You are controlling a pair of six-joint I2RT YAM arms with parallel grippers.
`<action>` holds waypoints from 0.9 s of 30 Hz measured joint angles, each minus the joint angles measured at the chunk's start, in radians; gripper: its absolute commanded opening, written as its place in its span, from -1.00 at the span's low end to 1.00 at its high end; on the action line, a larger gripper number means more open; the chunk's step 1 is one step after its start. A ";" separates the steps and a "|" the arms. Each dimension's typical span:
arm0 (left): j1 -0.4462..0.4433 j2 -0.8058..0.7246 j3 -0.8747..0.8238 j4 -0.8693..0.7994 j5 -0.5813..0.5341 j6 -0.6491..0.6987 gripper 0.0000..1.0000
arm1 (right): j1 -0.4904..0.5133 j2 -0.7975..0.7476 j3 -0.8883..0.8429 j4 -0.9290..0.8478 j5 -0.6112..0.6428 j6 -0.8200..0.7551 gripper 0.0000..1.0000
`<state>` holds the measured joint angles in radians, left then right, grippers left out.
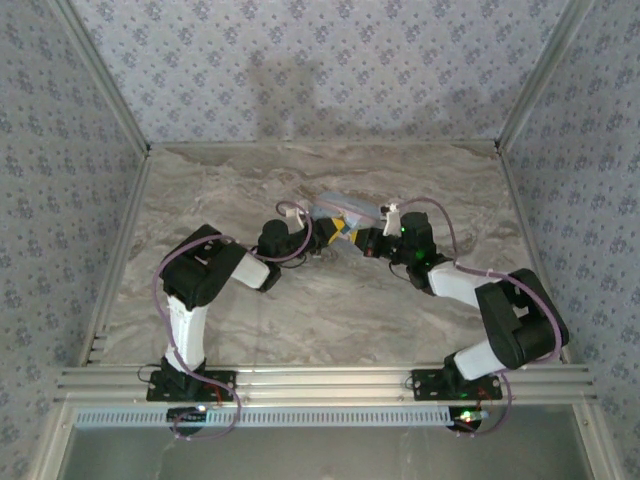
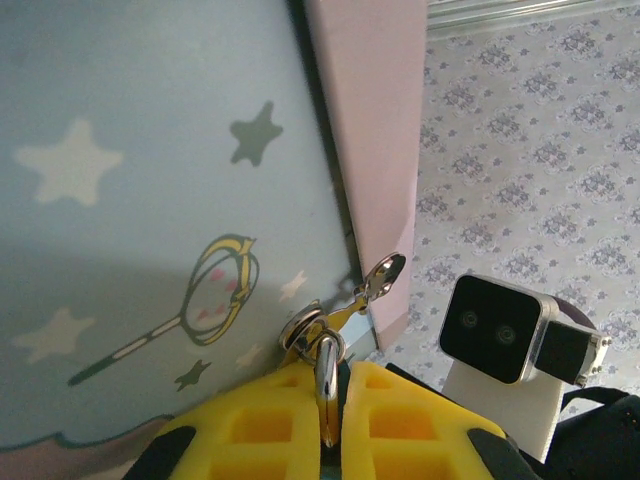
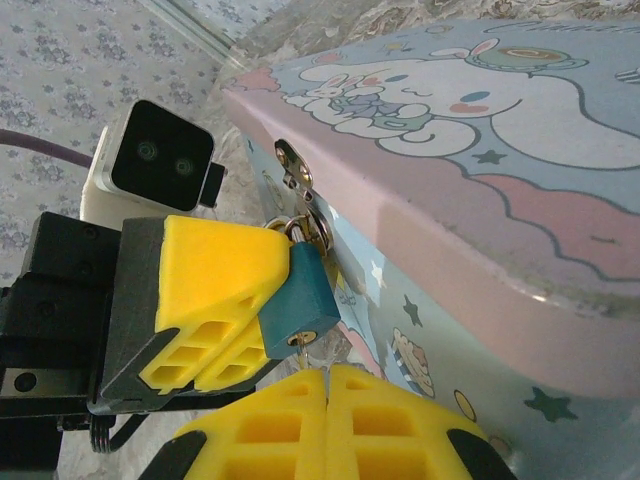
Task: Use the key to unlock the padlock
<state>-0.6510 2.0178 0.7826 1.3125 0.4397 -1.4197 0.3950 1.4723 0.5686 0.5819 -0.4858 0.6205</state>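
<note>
Key (image 3: pixel 301 347) in the padlock (image 3: pixel 300 295), shackle (image 2: pixel 325 365) seemingly closed.
The right gripper (image 3: pixel 327 380) is pinched together on the key, whose tip is in the padlock's underside; the left gripper (image 2: pixel 327 385) is clamped on the padlock, which hangs at the hasp (image 3: pixel 293 165) of the tin (image 3: pixel 480 200). The next move likely calls for twisting the key while the left holds firm. Beyond lie a marbled table (image 1: pixel 330 310) and flower-patterned walls (image 1: pixel 300 60).

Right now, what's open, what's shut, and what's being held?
Tin: lid shut.
Padlock: hanging on the tin's hasp, looks locked.
Key: poking into the padlock's underside.
Left end effector: shut on padlock.
Right end effector: shut on key.
</note>
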 measured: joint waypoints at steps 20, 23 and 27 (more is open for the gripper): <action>0.000 0.000 0.002 0.017 -0.040 0.000 -1.00 | -0.029 0.114 0.007 0.208 -0.145 0.297 -1.00; 0.000 0.000 0.002 0.017 -0.039 0.000 -1.00 | -0.040 0.113 0.006 0.208 -0.151 0.296 -1.00; -0.006 0.000 0.002 0.017 -0.035 0.000 -1.00 | -0.058 0.098 -0.003 0.201 -0.167 0.296 -1.00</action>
<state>-0.6575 2.0178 0.7849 1.3296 0.4049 -1.4197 0.3370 1.5703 0.5659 0.7830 -0.6529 0.9165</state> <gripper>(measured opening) 0.096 0.059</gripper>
